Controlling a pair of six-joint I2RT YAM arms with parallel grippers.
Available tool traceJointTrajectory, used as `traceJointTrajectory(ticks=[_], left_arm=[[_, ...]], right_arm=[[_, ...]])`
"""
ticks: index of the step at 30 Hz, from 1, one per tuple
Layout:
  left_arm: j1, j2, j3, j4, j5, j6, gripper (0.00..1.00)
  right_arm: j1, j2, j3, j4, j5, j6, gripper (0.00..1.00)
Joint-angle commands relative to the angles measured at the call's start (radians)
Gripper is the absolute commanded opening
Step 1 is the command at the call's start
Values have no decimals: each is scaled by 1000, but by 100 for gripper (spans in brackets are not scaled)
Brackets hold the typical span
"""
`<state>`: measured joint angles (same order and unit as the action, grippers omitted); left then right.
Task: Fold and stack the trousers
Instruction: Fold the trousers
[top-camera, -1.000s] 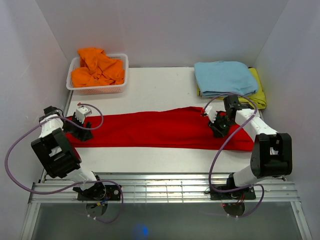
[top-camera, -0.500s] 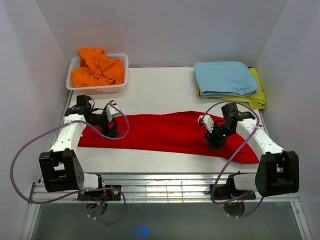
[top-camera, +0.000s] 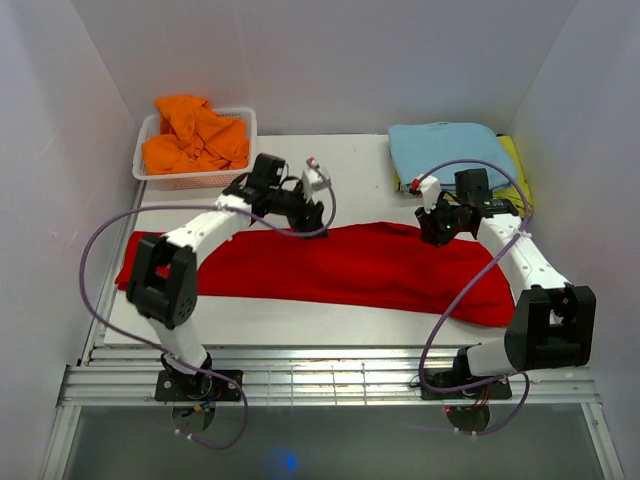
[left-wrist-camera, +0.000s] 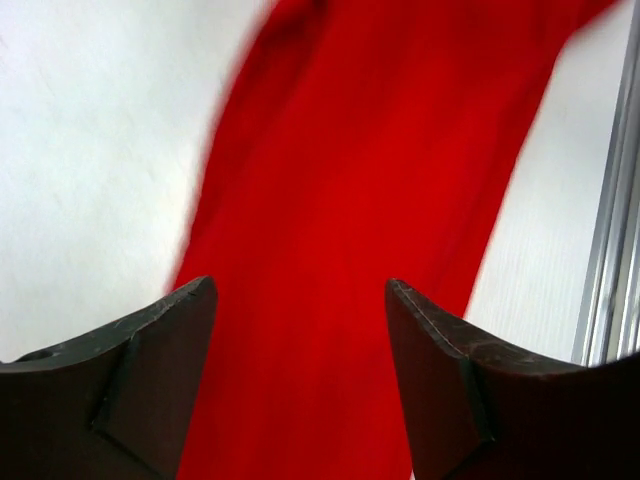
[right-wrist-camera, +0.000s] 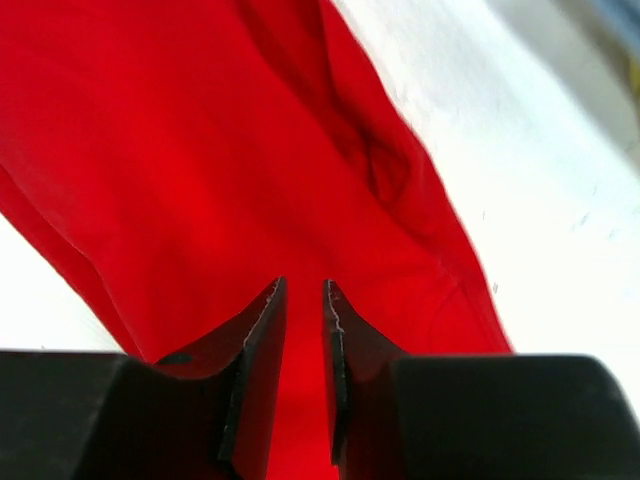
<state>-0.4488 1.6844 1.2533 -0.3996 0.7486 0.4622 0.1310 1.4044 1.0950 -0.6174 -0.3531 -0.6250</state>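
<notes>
Your left arm folds at the elbow and reaches toward 12 o'clock. The left gripper (top-camera: 310, 212) stands wide over the trousers (top-camera: 350, 268) with nothing between its dark wedge fingers (left-wrist-camera: 150, 350). Your right arm stretches to 1 o'clock, and the right gripper (top-camera: 438, 228) is narrowed to a slit at the far edge of the cloth. It pinches no fabric.

There is one pair of trousers, a soft red band across the centre of the white table (top-camera: 340, 160). One white lattice basket (top-camera: 195, 182) sits at 11 o'clock.

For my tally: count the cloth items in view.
4: bright red fabric trousers mid-table; orange garment in white basket; folded light blue cloth on yellow cloth, far right. Others may hide.
</notes>
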Motion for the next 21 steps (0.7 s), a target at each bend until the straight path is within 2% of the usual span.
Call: traceJointTrajectory(ticks=[1, 4, 6, 9, 14, 17, 20, 21], left_arm=[[-14, 179, 248, 134, 165, -409, 79], [-57, 311, 346, 266, 206, -610, 83], [-80, 365, 391, 283, 186, -645, 83], [-83, 387, 390, 280, 181, -657, 83], [-125, 223, 123, 291, 112, -510, 80], [-165, 158, 23, 205, 63, -410, 79], [-194, 103, -76, 179, -20, -340, 79], [-195, 87, -136, 180, -31, -329, 79]], right_arm=[[-101, -47, -38, -14, 6, 42, 29], [-201, -76, -52, -41, -32, 5, 34], [-214, -68, -20, -59, -33, -18, 39], [-215, 16, 113, -125, -69, -28, 40], [-179, 191, 278, -142, -98, -27, 40], [-98, 272, 348, -148, -67, 5, 38], [-9, 315, 355, -107, 5, 89, 46], [16, 320, 345, -82, 67, 126, 52]])
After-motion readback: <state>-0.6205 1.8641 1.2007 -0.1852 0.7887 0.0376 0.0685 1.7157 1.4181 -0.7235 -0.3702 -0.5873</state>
